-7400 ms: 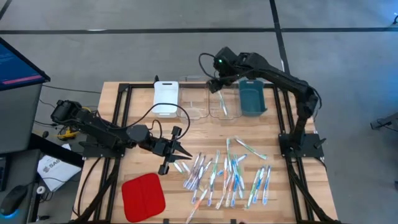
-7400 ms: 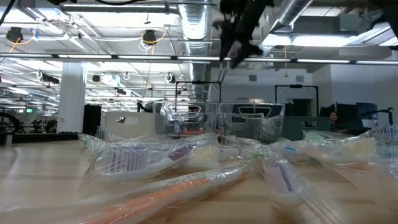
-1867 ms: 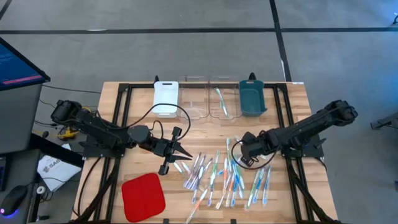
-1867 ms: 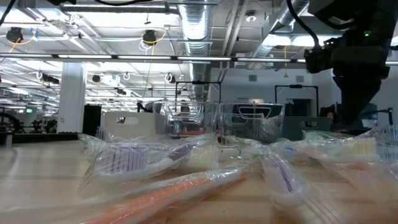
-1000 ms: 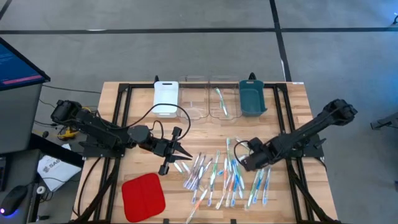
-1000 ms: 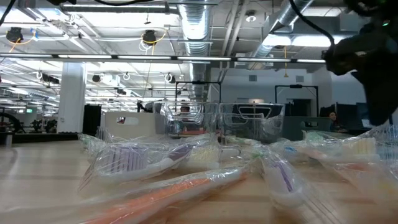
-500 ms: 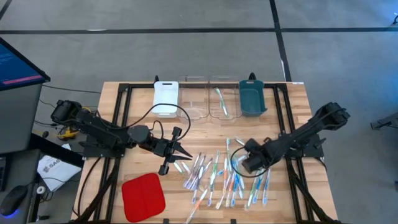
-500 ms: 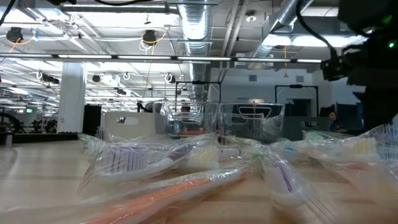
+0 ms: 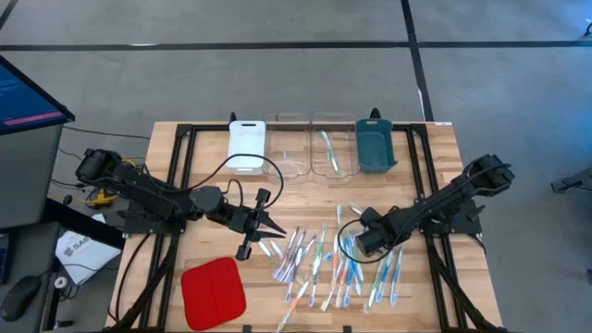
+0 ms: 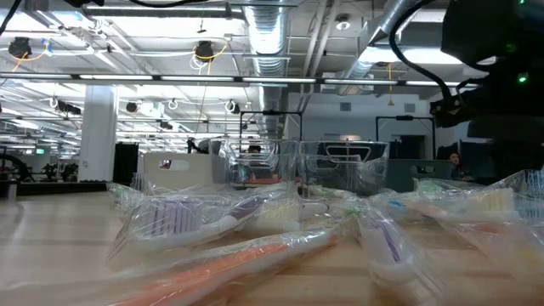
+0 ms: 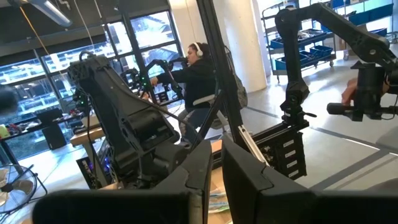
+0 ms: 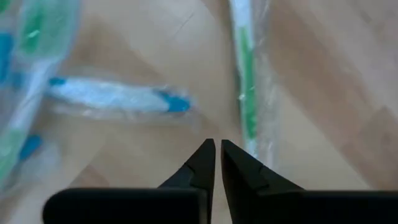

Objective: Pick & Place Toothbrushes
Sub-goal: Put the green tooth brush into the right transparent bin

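Observation:
Several wrapped toothbrushes point(image 9: 338, 264) lie scattered flat on the wooden table at centre right, seen close up in the low view point(image 10: 255, 225). My right gripper point(image 9: 354, 244) hovers over the pile's back right part, fingers pointing down and shut point(image 12: 217, 147). Under it lie a green toothbrush point(image 12: 249, 93) and a blue one point(image 12: 112, 96), neither touched. One green toothbrush point(image 9: 327, 151) lies in a clear tray point(image 9: 339, 159) at the back. My left gripper point(image 9: 274, 228) waits left of the pile, shut point(image 11: 216, 155), holding nothing.
Along the far edge stand a white tray point(image 9: 247, 143), another clear tray point(image 9: 289, 153) and a teal tray point(image 9: 375, 145). A red square pad point(image 9: 213, 291) lies near the front left. Black frame rails point(image 9: 176, 185) run along both table sides. A person sits in the room behind point(image 11: 202, 74).
My right gripper has moved far toward the table's front edge and down over the pile of toothbrushes, its arm folding in after it. The toothbrushes have stayed where they were.

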Controlling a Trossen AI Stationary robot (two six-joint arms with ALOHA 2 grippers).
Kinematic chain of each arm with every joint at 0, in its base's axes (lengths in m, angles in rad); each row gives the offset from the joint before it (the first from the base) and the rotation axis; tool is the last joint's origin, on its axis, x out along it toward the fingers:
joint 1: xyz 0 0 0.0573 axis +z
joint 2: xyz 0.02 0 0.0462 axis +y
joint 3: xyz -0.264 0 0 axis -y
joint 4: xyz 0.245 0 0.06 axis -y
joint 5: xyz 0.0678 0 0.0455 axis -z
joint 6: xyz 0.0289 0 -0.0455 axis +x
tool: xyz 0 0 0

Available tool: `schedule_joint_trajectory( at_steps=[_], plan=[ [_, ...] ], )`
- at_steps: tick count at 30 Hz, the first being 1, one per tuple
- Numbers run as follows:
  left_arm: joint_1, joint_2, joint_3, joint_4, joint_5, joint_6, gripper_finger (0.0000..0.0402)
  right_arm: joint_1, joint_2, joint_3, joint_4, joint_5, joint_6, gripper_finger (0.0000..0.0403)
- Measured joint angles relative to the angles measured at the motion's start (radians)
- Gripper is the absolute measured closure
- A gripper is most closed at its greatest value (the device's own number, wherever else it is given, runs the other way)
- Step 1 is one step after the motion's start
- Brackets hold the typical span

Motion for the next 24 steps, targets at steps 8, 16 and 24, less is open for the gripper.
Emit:
schedule_joint_trajectory(
  at_steps=[8,16,24],
  plan=[
    [0.000,0.000,0.000,0.000,0.000,0.000,0.0369,0.028,0.004,0.000,0.043,-0.125,0.078,0.0394],
    [0.000,0.000,0.000,0.000,0.000,0.000,0.0369,0.032,0.004,0.000,0.016,-0.121,0.097,0.0400],
    [0.000,0.000,0.000,0.000,0.000,0.000,0.0369,-0.070,0.004,0.000,0.026,-0.072,-0.009,0.0402]
  ],
)
